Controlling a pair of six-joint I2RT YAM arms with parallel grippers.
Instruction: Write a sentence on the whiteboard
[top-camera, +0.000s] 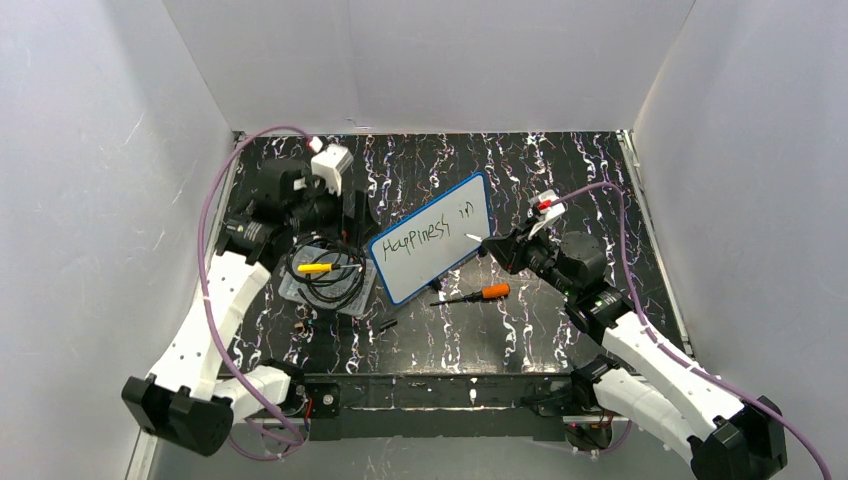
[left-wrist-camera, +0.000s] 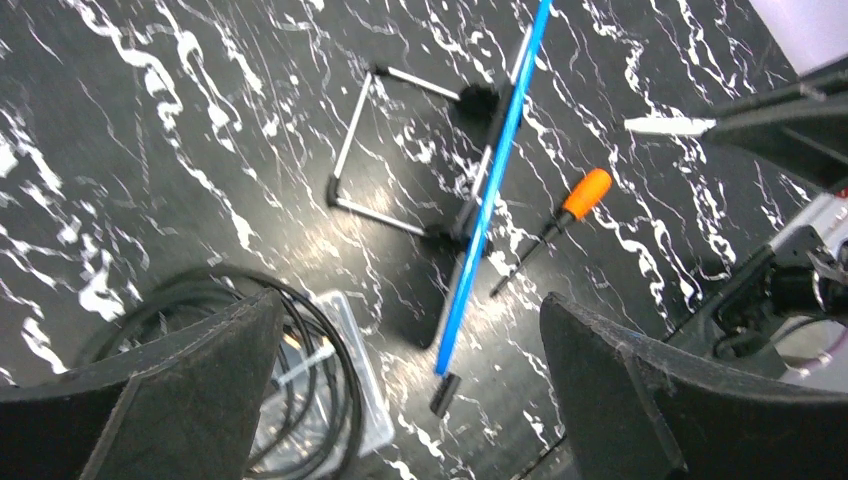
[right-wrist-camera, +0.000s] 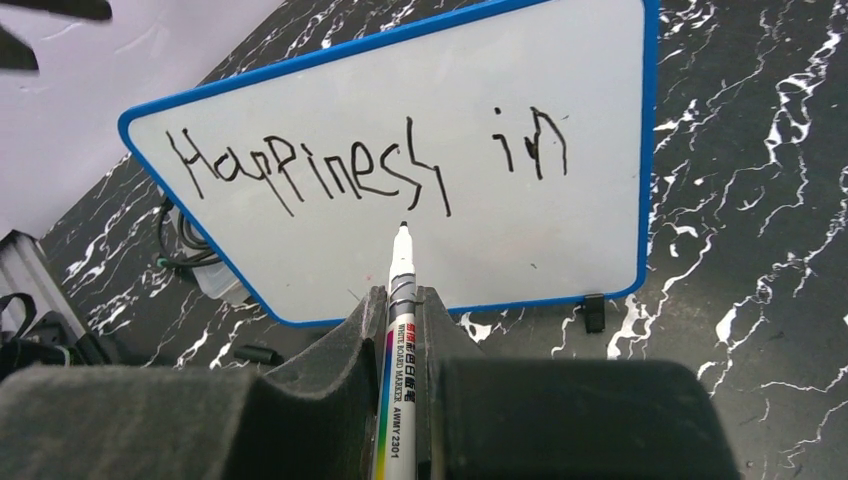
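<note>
The whiteboard (top-camera: 430, 262) (right-wrist-camera: 430, 240) stands tilted on a wire stand (left-wrist-camera: 355, 160) at mid-table; the left wrist view sees it edge-on as a blue rim (left-wrist-camera: 495, 190). The sentence (top-camera: 432, 232) (right-wrist-camera: 330, 170) reads "Happiness in" in black on one line. My right gripper (top-camera: 497, 245) (right-wrist-camera: 402, 300) is shut on a white marker (right-wrist-camera: 398, 370), its black tip just below the writing; whether it touches the board I cannot tell. My left gripper (top-camera: 348, 215) (left-wrist-camera: 410, 330) is open behind the board's left end, with nothing between its fingers.
An orange-handled screwdriver (top-camera: 480, 293) (left-wrist-camera: 570, 205) lies in front of the board. A clear plastic tray (top-camera: 292, 290) (left-wrist-camera: 345, 330) with a coiled black cable and a yellow item (top-camera: 315, 268) sits to the board's left. A small black cap (top-camera: 385, 325) (left-wrist-camera: 445, 393) lies near the board's lower corner.
</note>
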